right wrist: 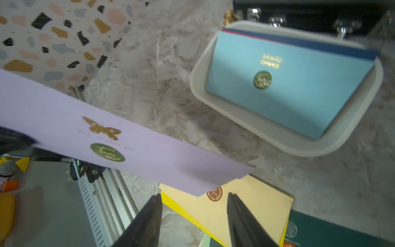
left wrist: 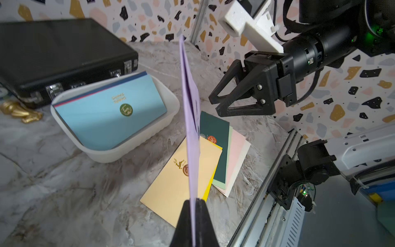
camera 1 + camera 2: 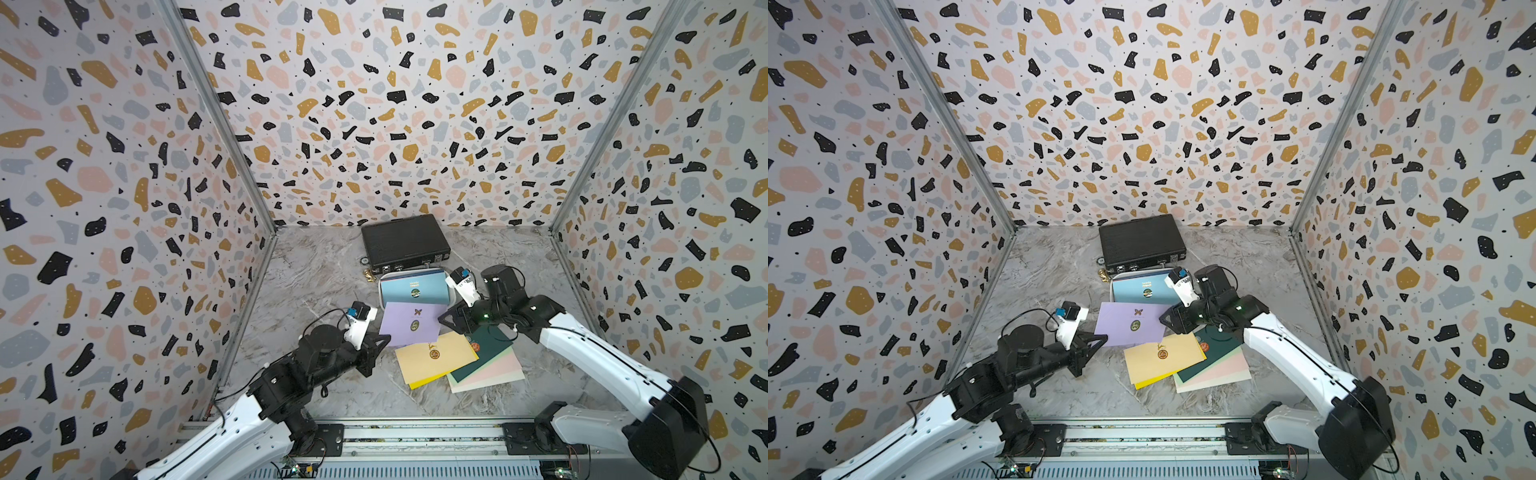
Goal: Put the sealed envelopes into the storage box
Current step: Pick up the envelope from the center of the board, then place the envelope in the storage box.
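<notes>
left tool point(image 2: 195, 201) clamped on lilac envelope point(image 2: 192, 119) | right tool point(image 1: 194, 194) apart | storage box point(image 2: 132, 149) holds blue envelope point(image 2: 102, 124)

storage box point(image 2: 115, 155) w/ envelopes point(image 3: 409, 289), briefcase point(image 3: 403, 241) behind, pile point(image 3: 440, 359) in front

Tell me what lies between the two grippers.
The lilac envelope: the left gripper is shut on one edge, and the far end lies by the open right gripper. It shows in both top views.
</notes>
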`<action>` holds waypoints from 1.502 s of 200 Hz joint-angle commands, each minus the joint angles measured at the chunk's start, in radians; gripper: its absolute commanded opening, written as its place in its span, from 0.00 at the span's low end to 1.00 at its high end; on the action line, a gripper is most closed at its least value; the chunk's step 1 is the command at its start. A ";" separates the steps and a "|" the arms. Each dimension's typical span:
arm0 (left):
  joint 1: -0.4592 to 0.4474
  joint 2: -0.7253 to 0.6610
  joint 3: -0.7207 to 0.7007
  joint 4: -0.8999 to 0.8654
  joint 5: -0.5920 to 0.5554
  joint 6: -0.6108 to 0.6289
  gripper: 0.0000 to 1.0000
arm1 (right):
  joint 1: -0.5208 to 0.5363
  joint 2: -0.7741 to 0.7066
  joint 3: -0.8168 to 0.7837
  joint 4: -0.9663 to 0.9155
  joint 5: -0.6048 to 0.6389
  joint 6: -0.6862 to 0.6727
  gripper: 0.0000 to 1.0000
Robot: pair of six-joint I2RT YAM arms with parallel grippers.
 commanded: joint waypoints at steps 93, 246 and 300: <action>0.005 -0.016 0.082 -0.164 0.227 0.383 0.00 | 0.144 0.091 0.257 -0.316 -0.242 -0.562 0.57; 0.005 -0.103 0.093 -0.379 -0.437 0.148 0.87 | 0.178 0.321 0.596 -0.592 0.290 -0.903 0.00; 0.005 -0.185 0.051 -0.346 -0.398 0.193 0.89 | 0.153 0.627 0.934 -0.713 0.495 -1.084 0.00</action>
